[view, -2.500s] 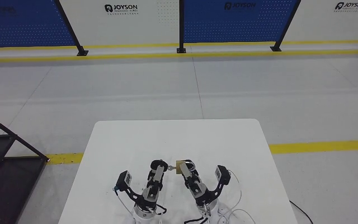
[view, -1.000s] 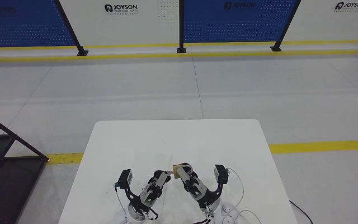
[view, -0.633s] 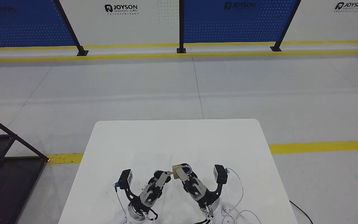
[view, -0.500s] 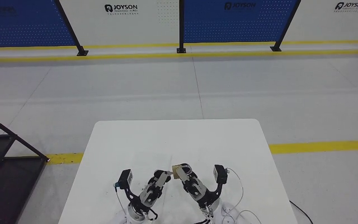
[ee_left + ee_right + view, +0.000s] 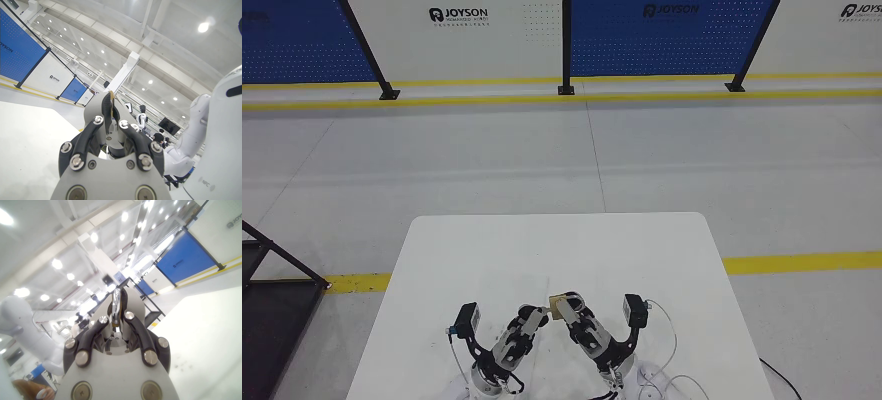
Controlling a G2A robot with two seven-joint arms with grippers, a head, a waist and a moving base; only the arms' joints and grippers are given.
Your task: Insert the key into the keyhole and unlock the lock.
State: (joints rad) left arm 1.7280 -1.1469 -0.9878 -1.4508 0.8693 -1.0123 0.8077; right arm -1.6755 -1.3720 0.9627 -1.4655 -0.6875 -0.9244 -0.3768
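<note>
The left pincer [image 5: 112,106] is pinching the key [image 5: 112,97]. The right pincer [image 5: 118,302] is clamping the lock [image 5: 116,308]. Both are held well above the surface [image 5: 642,260]. Insertion is probably going on; next the key needs exact lining up, then turning.

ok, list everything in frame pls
table: 1, white, under both arms
lock: 1, brass body with silver shackle, in right gripper
key: 1, brassy edge showing, in left gripper
panels: several, blue and white, across far floor
rack: 1, black, on floor left of table
cables: white, on table by right arm
left gripper: grey and black, shut on key
right gripper: grey and black, shut on lock
</note>
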